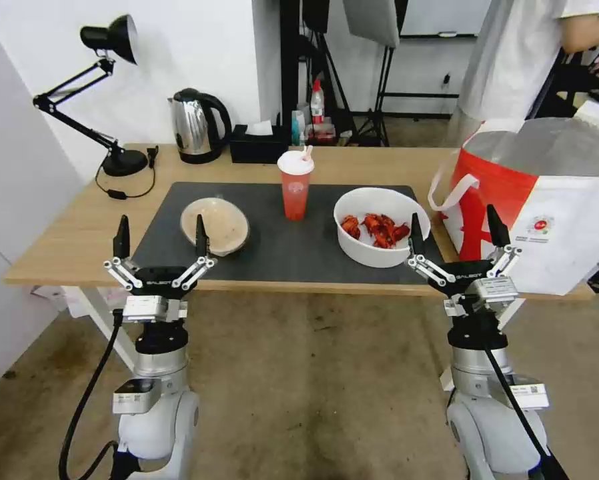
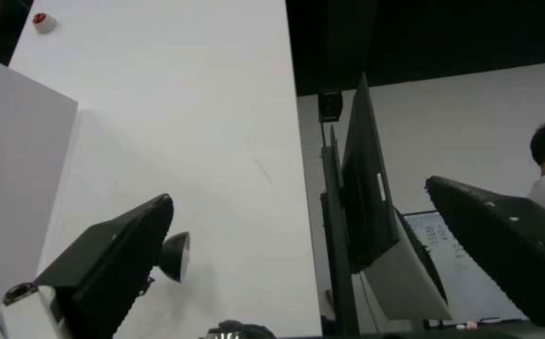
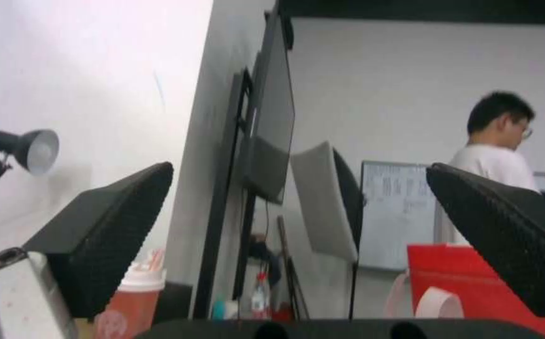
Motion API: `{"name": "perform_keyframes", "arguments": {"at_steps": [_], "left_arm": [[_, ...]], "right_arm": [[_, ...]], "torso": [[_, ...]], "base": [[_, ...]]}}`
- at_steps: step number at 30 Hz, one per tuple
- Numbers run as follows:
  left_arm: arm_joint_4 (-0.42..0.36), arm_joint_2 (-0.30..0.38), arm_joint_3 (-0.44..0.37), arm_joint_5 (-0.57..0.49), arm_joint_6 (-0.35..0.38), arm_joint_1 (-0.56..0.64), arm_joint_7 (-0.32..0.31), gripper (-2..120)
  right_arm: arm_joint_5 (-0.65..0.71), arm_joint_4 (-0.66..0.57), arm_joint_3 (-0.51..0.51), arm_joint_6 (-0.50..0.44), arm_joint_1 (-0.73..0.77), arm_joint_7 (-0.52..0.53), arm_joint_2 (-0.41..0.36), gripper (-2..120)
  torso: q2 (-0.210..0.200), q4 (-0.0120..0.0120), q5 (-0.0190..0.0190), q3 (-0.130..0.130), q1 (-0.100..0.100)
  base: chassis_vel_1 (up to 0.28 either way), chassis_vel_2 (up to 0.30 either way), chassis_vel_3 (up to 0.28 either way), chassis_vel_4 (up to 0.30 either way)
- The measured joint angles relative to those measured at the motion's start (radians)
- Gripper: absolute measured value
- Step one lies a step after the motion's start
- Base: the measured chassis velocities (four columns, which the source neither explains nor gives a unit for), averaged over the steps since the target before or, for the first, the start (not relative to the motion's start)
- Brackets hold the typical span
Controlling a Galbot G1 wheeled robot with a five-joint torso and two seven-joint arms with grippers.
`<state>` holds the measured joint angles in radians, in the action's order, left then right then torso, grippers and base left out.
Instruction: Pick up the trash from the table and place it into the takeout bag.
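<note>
Both grippers, left gripper (image 1: 159, 237) and right gripper (image 1: 454, 227), hover fingers spread and empty at the near edge of the table (image 1: 79, 227), whose grey mat (image 1: 279, 247) carries beige bowl (image 1: 215, 225), red cup (image 1: 295, 185) and crayfish bowl (image 1: 381, 227), takeout bag (image 1: 546, 200) beside it.

Black desk lamp (image 1: 109, 93), steel kettle (image 1: 196, 125), black tissue box (image 1: 258, 143) along far edge.

"GALBOT" is printed on the left claw (image 1: 159, 248) and the right claw (image 1: 454, 237).
</note>
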<state>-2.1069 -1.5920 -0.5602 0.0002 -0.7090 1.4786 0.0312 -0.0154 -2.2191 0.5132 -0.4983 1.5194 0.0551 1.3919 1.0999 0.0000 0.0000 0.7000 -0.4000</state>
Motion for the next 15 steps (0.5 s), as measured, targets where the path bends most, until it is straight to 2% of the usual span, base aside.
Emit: {"name": "perform_keyframes", "arguments": {"at_steps": [6,10,11,13,15], "left_arm": [[0.000,0.000,0.013,0.000,0.001,0.004,0.010,100],[-0.006,0.002,0.017,-0.001,0.002,0.008,0.014,100],[-0.006,0.002,0.017,-0.001,0.002,0.008,0.014,100],[-0.007,0.003,0.019,-0.001,-0.002,0.015,0.016,100],[-0.007,0.003,0.020,-0.001,-0.003,0.017,0.016,100]], "right_arm": [[0.002,-0.006,-0.008,0.028,-0.003,0.003,-0.011,100],[0.048,-0.036,-0.042,0.219,-0.030,0.041,-0.064,100],[0.048,-0.036,-0.042,0.219,-0.030,0.041,-0.064,100],[0.098,-0.064,-0.063,0.338,-0.052,0.074,-0.082,100],[0.110,-0.071,-0.065,0.373,-0.058,0.082,-0.087,100]], "torso": [[0.000,0.0000,0.0002,0.000,0.000],[0.000,0.0000,0.0001,0.000,0.000],[0.000,0.0000,0.0001,0.000,0.000],[0.000,0.0000,0.0000,0.000,0.000],[0.000,0.0000,0.0000,0.000,0.000]], "base": [[0.000,0.000,0.000,0.000],[0.000,0.000,0.000,0.000],[0.000,0.000,0.000,0.000],[0.000,0.000,0.000,0.000],[0.000,0.000,0.000,0.000]]}}
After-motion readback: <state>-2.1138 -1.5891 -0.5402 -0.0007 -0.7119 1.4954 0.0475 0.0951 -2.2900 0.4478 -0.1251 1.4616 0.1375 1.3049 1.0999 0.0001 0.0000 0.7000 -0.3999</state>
